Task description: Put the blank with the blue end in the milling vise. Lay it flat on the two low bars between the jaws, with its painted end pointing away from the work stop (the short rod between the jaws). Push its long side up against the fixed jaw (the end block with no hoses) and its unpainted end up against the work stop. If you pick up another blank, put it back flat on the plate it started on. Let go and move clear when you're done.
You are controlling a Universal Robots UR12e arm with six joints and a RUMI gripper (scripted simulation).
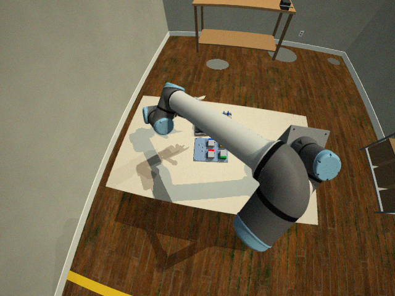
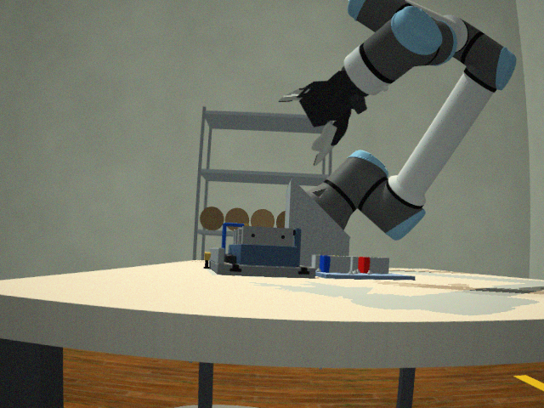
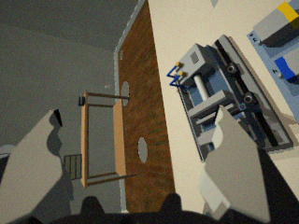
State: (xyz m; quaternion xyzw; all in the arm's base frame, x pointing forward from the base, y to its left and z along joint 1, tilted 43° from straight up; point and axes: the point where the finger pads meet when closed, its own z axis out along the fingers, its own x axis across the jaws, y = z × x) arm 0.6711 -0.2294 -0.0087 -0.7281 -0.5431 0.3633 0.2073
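Pale fingers of the end effector [image 2: 307,127] stand fully spread, holding nothing, high above the tabletop [image 2: 175,285]. Arm elbow folds at 3 o'clock. Blue-ended blank [image 2: 325,263] lies on the blue plate [image 2: 395,276], at 3 o'clock from the vise [image 2: 259,257].

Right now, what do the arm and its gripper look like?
The arm has off-white tubular links, dark grey rounded joints with black seam rings, and light blue round end caps. The gripper has a black body and two pale, flat, tapering fingers. No cables show.
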